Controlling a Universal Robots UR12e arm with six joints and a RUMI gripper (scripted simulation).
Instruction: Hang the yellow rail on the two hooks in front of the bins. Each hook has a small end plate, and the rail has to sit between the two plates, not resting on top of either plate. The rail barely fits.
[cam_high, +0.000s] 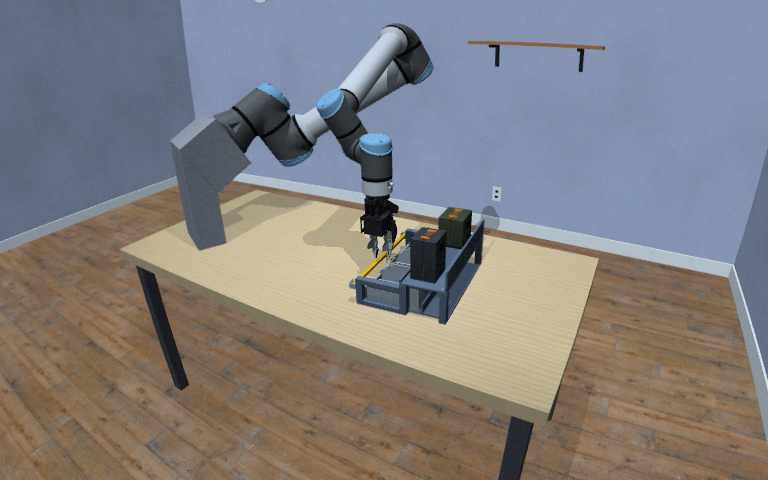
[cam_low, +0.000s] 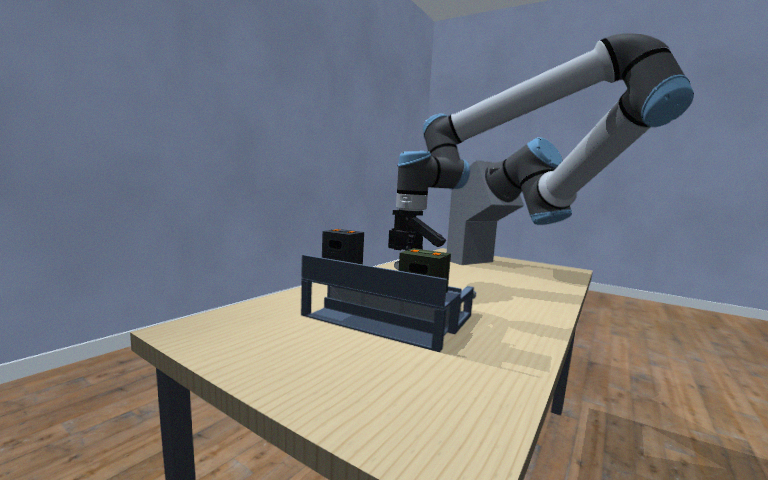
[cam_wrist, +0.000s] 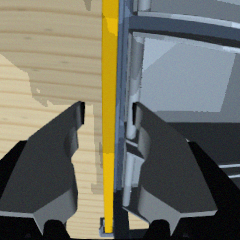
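a dark box (cam_high: 427, 254) (cam_low: 342, 246) and a green box (cam_high: 455, 227) (cam_low: 424, 263) stand upright on the rack (both with orange marks on top). a wooden shelf (cam_high: 535, 45) sits on two black brackets on the blue wall, above a white outlet (cam_high: 496, 193).
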